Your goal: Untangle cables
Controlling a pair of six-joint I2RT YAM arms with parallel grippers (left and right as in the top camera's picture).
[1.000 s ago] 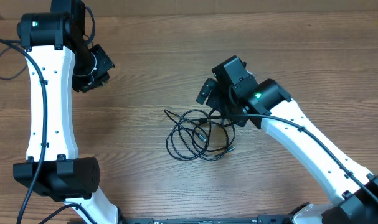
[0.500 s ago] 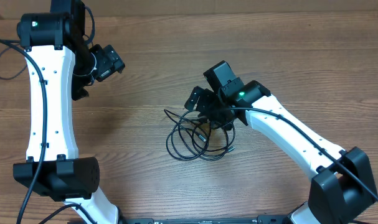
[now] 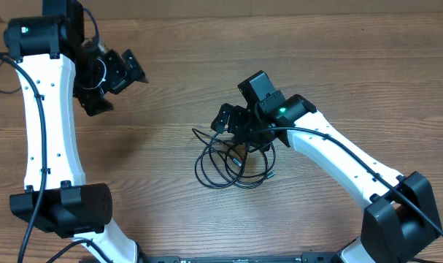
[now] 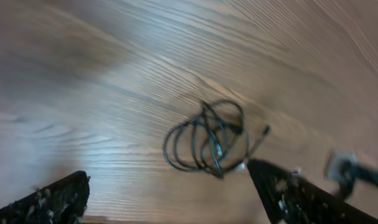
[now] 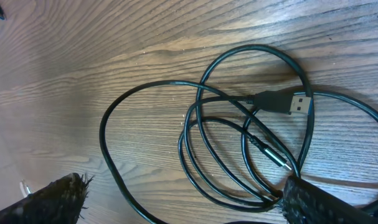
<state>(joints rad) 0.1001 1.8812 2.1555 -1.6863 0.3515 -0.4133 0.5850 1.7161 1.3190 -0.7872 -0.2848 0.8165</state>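
Note:
The cables (image 3: 231,162) lie as one tangle of thin black loops on the wooden table, just right of centre. My right gripper (image 3: 233,127) hangs open over the tangle's upper edge. In the right wrist view its fingers straddle the cables (image 5: 238,155): several loops run between them, and the right fingertip (image 5: 326,202) is well above the loops. A USB plug (image 5: 289,101) and a silver-tipped plug (image 5: 274,157) show there. My left gripper (image 3: 113,86) is open and empty, far to the upper left. Its wrist view sees the cables (image 4: 207,140) from a distance, blurred.
The left arm's white link (image 3: 49,124) stands along the table's left side. The right arm's white link (image 3: 345,164) crosses from the lower right to the tangle. Bare wood surrounds the cables.
The left gripper has gone from nearly shut to wide open and swung slightly right. The right gripper moved left and down over the tangle, then held still.

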